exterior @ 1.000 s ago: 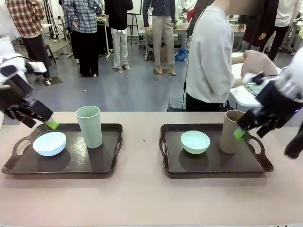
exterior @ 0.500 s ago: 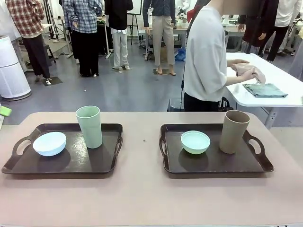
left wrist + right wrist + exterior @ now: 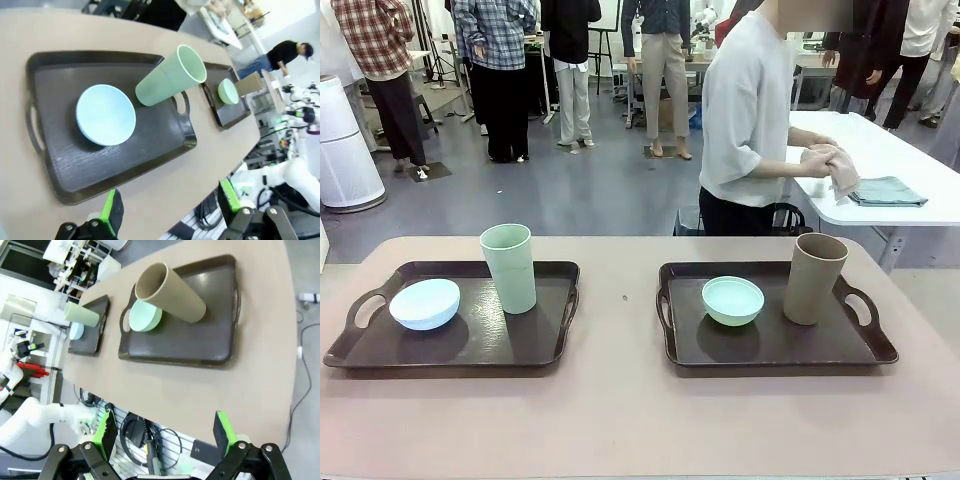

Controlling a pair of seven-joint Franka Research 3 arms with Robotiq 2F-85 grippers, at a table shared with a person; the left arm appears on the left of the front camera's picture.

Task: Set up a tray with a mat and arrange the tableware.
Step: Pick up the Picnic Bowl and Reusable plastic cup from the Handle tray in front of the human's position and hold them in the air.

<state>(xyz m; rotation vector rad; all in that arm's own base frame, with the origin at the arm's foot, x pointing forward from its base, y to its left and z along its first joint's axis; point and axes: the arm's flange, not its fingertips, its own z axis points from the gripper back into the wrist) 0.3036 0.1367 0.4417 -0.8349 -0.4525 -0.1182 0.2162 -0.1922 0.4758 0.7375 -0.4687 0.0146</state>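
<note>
**A:** Where is the tableware found?

**B:** Two dark trays are set side by side on the worktop (image 3: pixel 620 420). The pale blue bowl (image 3: pixel 424 303) and the light green cup (image 3: pixel 509 268) are stood on the left tray (image 3: pixel 470 345). The mint green bowl (image 3: pixel 732 300) and the tan cup (image 3: pixel 814 278) are stood on the right tray (image 3: pixel 770 345). All four are upright and apart from one another.

**A:** And how are the fingers held?

**B:** The left arm's fingers (image 3: pixel 111 210) are spread wide and nothing is held, with the left tray ahead of them. The right arm's fingers (image 3: pixel 223 432) are also spread wide and empty, with the right tray ahead of them.

**A:** Is a mat laid?

**B:** None is seen on either tray. A pinkish cloth (image 3: pixel 838 168) is being handled by the person (image 3: pixel 750 120) at the white table (image 3: pixel 880 150) behind, beside a folded teal cloth (image 3: pixel 886 191). Whether these are the mats cannot be told.

**A:** How is the step best done?

**B:** The trays probably have to be cleared before a mat is laid. The cups are best gripped low across the body, since they are tall and easily tipped. The bowls are better taken by the rim. Each piece should be lifted straight up, so that its neighbour is not knocked.
</note>
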